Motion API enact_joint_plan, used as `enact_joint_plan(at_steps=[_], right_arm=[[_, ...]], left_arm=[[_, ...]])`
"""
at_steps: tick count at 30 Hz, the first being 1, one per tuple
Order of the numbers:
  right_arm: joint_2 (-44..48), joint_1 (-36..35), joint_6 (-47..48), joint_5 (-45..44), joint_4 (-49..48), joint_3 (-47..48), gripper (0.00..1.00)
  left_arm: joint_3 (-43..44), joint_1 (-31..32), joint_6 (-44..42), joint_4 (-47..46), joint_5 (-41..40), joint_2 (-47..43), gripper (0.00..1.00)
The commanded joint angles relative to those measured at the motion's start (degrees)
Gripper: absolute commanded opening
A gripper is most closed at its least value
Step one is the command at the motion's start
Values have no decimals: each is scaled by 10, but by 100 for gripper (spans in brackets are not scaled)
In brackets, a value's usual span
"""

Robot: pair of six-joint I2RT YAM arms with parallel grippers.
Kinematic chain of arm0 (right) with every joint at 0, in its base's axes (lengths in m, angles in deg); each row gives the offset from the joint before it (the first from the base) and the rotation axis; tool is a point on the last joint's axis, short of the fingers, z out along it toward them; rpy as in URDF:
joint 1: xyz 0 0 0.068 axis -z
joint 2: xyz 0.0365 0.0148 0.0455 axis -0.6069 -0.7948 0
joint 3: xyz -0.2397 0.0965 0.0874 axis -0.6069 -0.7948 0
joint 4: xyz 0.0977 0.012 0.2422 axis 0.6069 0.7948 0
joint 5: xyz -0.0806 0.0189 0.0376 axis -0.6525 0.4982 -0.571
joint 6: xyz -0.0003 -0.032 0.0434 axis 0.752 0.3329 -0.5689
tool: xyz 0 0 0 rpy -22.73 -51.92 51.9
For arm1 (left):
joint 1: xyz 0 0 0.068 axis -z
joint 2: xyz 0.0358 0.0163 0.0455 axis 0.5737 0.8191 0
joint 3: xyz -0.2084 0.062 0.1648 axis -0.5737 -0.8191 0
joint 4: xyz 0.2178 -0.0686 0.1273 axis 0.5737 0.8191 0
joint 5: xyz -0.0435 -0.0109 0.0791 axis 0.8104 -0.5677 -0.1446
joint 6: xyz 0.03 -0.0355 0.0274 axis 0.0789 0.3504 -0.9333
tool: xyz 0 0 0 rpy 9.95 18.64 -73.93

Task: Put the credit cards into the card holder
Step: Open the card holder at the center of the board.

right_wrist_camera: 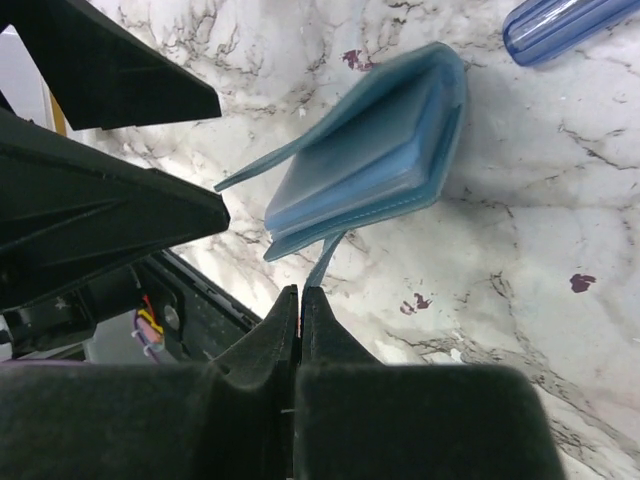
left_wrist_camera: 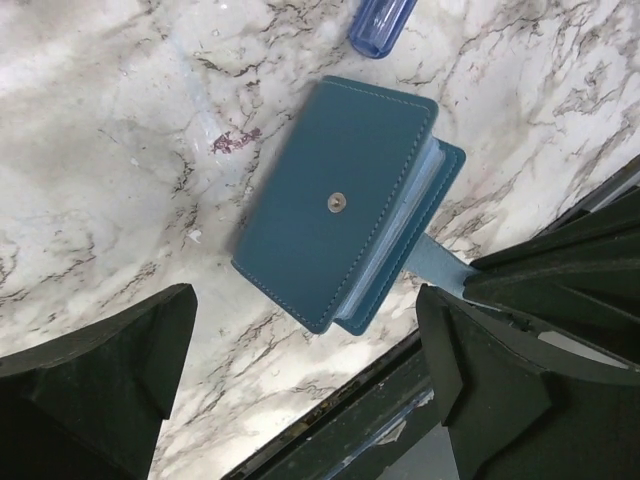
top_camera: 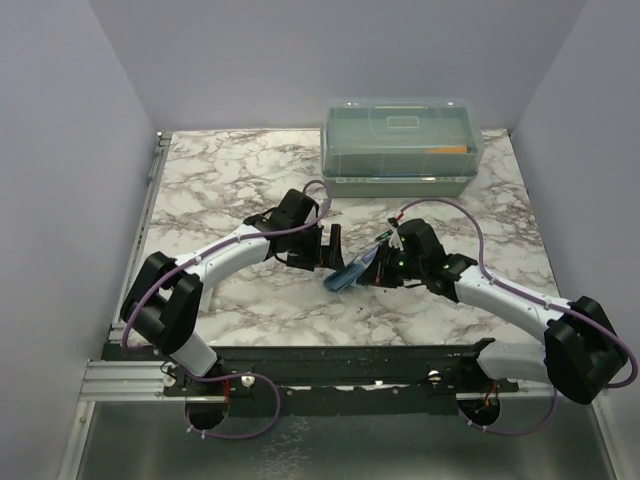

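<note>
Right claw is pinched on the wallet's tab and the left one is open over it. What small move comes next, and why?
Probably lower the open left claw and close it on the card holder to steady it, so the right claw, shut on the thin tab, can peel the cover open. The holder is held partly open above the table, and no loose card shows in any view.

A: What sort of place is this?
B: A robot lab cell. Left arm [top_camera: 215, 262] and right arm [top_camera: 505, 297] are bolted to a metal rail [top_camera: 120, 378] at the near edge of a marble-look table [top_camera: 220, 180], with plain grey panels [top_camera: 60, 150] left, right and far.
</note>
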Motion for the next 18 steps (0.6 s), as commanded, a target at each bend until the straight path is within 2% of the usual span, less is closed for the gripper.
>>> enact_joint_plan(at_steps=[1, 4, 7, 10, 11, 13, 14, 16, 18], right_arm=[[-1, 0, -24, 43, -10, 14, 0], [-2, 0, -21, 43, 2, 20, 0], [0, 0, -17, 22, 25, 17, 0], [9, 0, -19, 10, 12, 0, 0], [10, 0, -17, 8, 13, -1, 0], [13, 0, -14, 0, 21, -1, 0], [15, 0, -12, -6, 30, 0, 0], [22, 0, -4, -28, 56, 6, 0], [24, 0, 6, -54, 87, 13, 0]], left_arm=[[21, 3, -12, 40, -44, -16, 99], [27, 3, -17, 44, -32, -8, 98], [42, 4, -33, 46, -24, 13, 91], [53, 9, -46, 48, -20, 38, 90], [53, 12, -43, 49, -25, 45, 86], [52, 13, -40, 48, -37, 59, 69], [50, 13, -40, 50, -54, 64, 64], [47, 13, -45, 54, -80, 77, 62], [45, 12, -41, 63, -83, 91, 51]])
